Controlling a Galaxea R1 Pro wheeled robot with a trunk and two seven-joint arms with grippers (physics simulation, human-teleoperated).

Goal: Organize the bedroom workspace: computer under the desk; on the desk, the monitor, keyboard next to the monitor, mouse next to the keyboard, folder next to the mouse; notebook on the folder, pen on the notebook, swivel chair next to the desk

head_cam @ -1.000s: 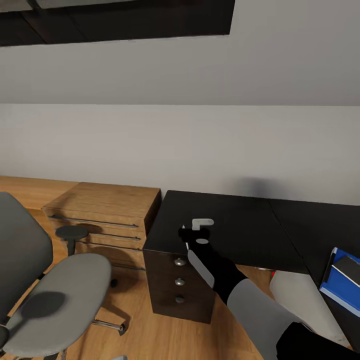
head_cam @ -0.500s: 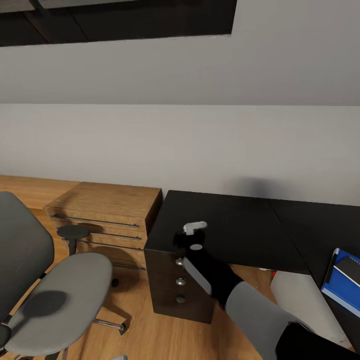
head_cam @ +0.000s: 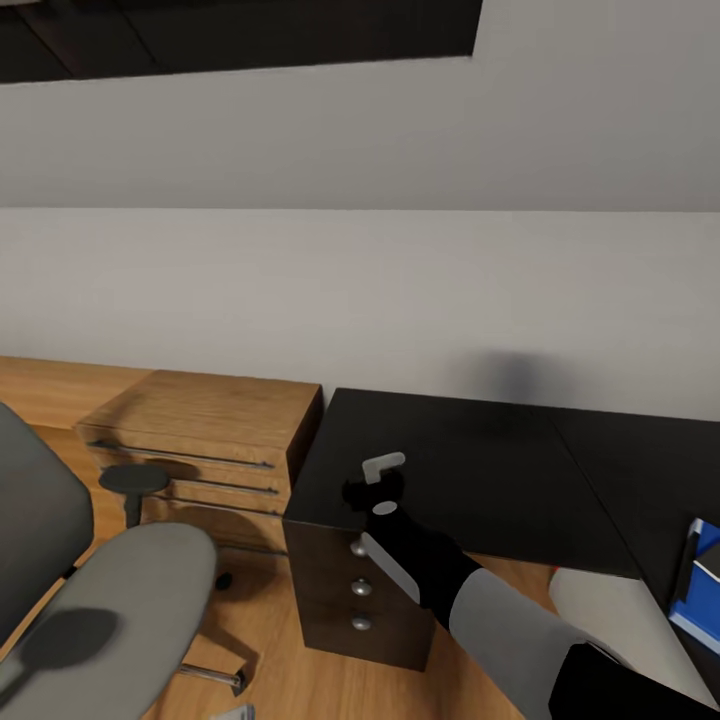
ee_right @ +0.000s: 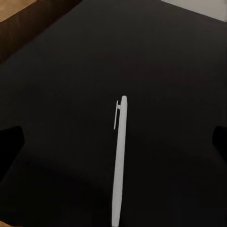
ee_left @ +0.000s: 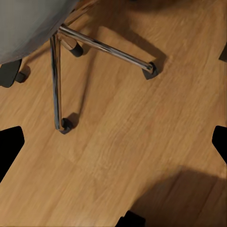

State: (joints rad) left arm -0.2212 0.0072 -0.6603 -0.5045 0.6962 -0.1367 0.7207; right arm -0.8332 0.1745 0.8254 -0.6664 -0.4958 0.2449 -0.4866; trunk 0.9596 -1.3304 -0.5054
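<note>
My right gripper [head_cam: 372, 490] reaches over the front left corner of the black desk [head_cam: 480, 470], above its drawers. The thin white pen [ee_right: 119, 161] runs lengthwise between my right gripper's [ee_right: 116, 144] black fingers. They stand wide apart, so the gripper is open and not touching the pen. From the head camera the pen [head_cam: 384, 466] is hidden by the gripper. A blue folder [head_cam: 703, 590] lies on the desk at the far right edge of that view. The grey swivel chair [head_cam: 110, 600] stands left of the desk. My left gripper [ee_left: 113, 146] hangs open over the floor by the chair's chrome base [ee_left: 56, 80].
A light wooden chest [head_cam: 200, 420] with bar handles stands against the desk's left side. Three black drawers with silver knobs [head_cam: 362, 587] sit below my right gripper. A pale grey-white object [head_cam: 600, 615] stands on the floor under the desk. The sloped ceiling hangs low over the wall.
The head camera has moved closer and slightly down. My right gripper has drifted a little left along the desk's front edge.
</note>
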